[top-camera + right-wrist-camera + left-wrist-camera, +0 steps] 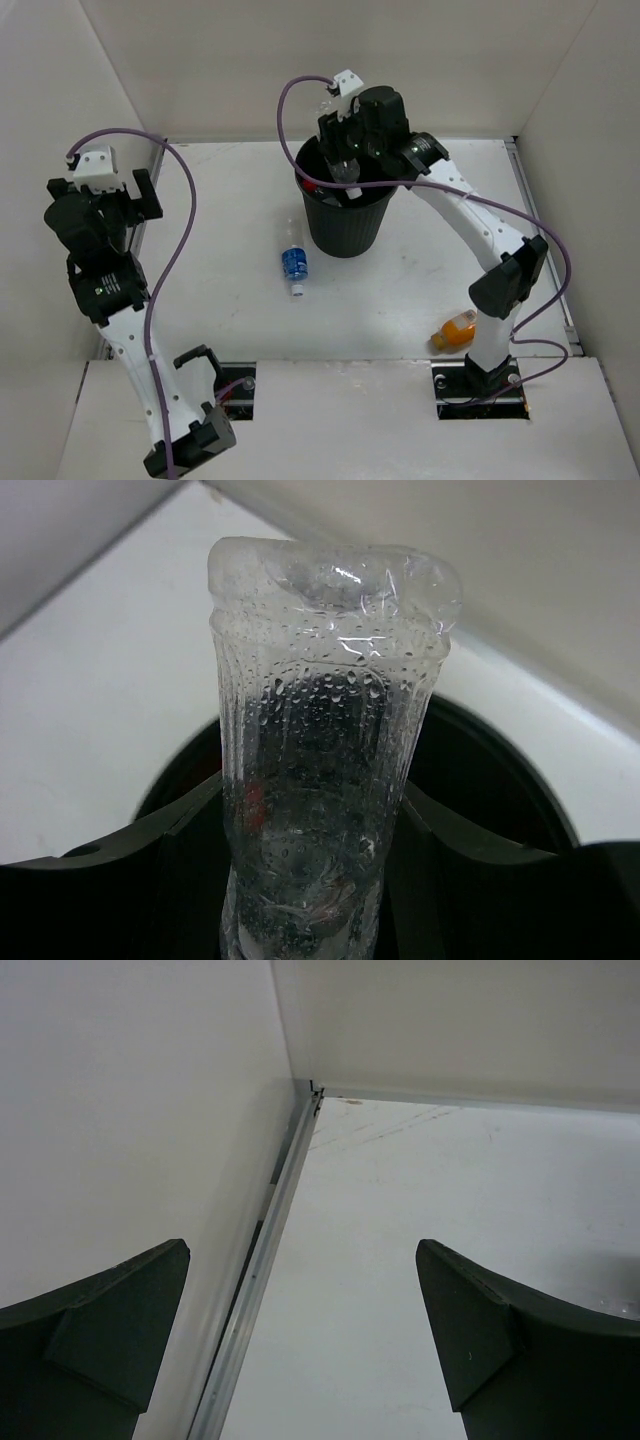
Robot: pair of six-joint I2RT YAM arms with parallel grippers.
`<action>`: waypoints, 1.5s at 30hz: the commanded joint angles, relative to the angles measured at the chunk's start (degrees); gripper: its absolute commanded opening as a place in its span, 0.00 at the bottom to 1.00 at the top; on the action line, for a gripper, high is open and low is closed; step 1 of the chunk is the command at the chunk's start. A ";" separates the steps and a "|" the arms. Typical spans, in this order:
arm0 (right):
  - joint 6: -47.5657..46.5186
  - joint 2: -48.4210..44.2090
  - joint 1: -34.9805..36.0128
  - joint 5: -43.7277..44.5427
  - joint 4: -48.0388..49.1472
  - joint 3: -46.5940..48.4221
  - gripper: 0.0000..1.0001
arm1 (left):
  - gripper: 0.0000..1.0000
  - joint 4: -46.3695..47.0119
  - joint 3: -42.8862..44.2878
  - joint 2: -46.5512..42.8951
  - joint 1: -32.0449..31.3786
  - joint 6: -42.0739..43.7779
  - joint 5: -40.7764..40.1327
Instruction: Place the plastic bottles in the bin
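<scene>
The right gripper (344,160) is pinching the clear unlabelled bottle (328,780) between its two fingers, one pad on each side of the ribbed body. It is hanging over the open mouth of the black bin (346,232) in the upper middle of the top view. From the right wrist, the dark rim of the bin is showing on both sides of the bottle, so the drop looks lined up. A red speck (310,186) at the left inside wall suggests the red-capped bottle is lying in there already.

The blue-label bottle (294,262) is lying on the table (220,290) just below and left of the bin. The stubby orange bottle (456,329) is resting at the lower right, close beside the right arm's base. The left gripper (300,1270) is holding nothing, its fingers spread wide, and is facing the corner of the wall at the left edge.

The release looks like the step in hand, and the risks are small but real. The clear bottle is beaded with droplets, so it may be sticking to one pad and swinging sideways as the fingers part, clipping the rim. The bin is tall and narrowing toward its base, and the wrist is sitting right above its rim. A careless descent or exit could be knocking it over onto the blue-label bottle.
</scene>
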 commanded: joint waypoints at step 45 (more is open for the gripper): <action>-0.13 -63.60 -53.97 -0.43 -0.70 -30.77 1.00 | 0.98 -26.65 -26.27 2.28 -70.12 90.11 10.46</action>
